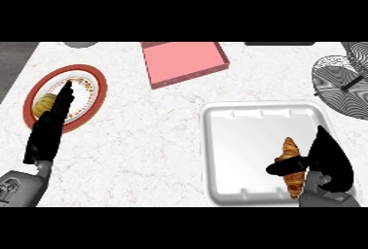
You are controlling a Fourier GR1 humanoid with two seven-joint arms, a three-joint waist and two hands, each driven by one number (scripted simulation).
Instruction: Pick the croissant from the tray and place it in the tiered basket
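The right hand covers part of what it is reaching for. Its black thumb is curled across the middle of the croissant, so only the pointed upper end and a stretch of the lower end show. The rest of the hand rises along the pastry's right side, not yet grasping it. I cannot tell whether the croissant is touching the floor of the tray or is just above it.

The croissant is golden brown and ridged, a long tapered shape standing nearly upright from where I look. It is in the tray's right half, close to the near rim. The tray is white and glossy, square with rounded corners and a raised lip, and its bare floor spreads out to the left of the hand.

Beyond the hand and to its right is the tiered basket, made of dark wire mesh in round dishes. It is cut off at the edge, so only part of it shows.

Far to the left, the left hand lies released, fingers straight, across a red-rimmed plate. It hides much of a yellowish item that I cannot identify. A flat pink slab lies tilted on the pale marbled worktop, further back between the two hands.
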